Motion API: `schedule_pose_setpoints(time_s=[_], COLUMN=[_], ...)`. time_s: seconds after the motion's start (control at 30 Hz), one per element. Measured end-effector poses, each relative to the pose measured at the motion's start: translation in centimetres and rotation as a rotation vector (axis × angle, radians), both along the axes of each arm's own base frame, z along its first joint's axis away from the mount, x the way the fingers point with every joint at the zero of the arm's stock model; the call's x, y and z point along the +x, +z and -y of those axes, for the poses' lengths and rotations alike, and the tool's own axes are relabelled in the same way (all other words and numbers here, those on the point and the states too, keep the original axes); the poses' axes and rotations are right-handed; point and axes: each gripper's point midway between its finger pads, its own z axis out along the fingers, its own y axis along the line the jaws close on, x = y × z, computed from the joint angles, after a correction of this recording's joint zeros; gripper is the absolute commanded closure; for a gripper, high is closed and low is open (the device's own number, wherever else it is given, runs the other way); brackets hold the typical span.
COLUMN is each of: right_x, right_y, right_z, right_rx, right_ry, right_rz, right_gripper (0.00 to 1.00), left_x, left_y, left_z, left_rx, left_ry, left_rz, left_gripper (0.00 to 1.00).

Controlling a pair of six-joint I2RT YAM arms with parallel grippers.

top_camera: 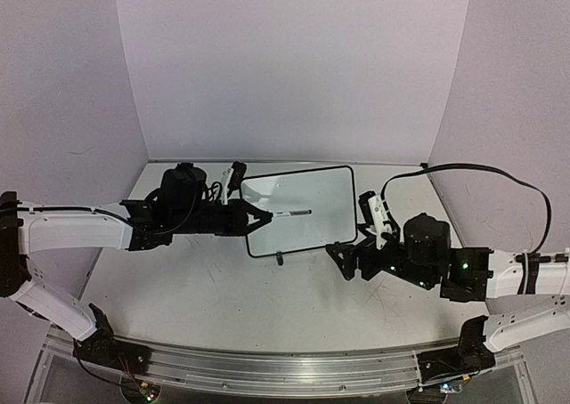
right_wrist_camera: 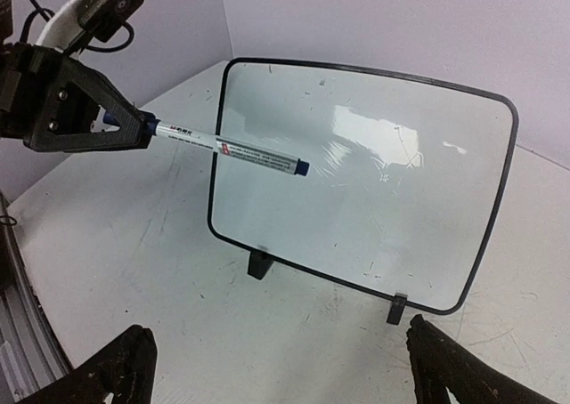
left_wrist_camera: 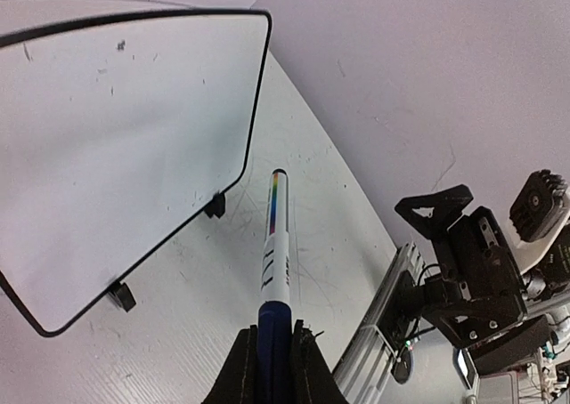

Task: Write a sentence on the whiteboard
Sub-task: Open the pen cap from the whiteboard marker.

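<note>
A white table (top_camera: 223,297), scuffed with faint grey marks, is closed in by plain lilac walls: a back wall (top_camera: 294,66) behind it, a left wall (top_camera: 62,84) and a right wall (top_camera: 525,66) beside it. A metal rail (top_camera: 294,367) runs along its near edge. Even light.

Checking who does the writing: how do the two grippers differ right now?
The left gripper is shut on the marker; the right gripper is open and holds nothing. The left gripper is at the left end of the whiteboard; the right gripper sits by its right end. Both are black and near the blank board.
</note>
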Motion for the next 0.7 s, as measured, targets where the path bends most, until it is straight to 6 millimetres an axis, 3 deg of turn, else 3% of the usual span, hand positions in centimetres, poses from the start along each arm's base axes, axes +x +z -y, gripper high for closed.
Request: schedule_pose_setpoints(time_s=[0.2,0.43,0.6,0.7], right_x=[1.7,4.8,4.5,4.5], right_y=[0.3,3.2,4.1,4.5], right_z=[-0.4,-0.5,-3.2,-4.8], right_rx=[-0.043,0.251,0.417,0.497], right_ry=[-0.081,-0.080,0.059,0.131], right_rz=[-0.048,-0.229,-0.354,-0.417], right_gripper=[0.02,0.02,0.09,0.10], left_x=[1.5,2.0,2.1,2.2], left_y=[3.5,7.5,9.2,9.1], left_z=[-0.2,-0.1,0.1,0.4], left_rx=[-0.111,-0.249,-0.319,-0.327], left_ry=[0.073,0.095,0.089,0.083], left_rz=[0.118,0.230,0.281,0.285], left_gripper=[1.00,1.00,1.00,1.00])
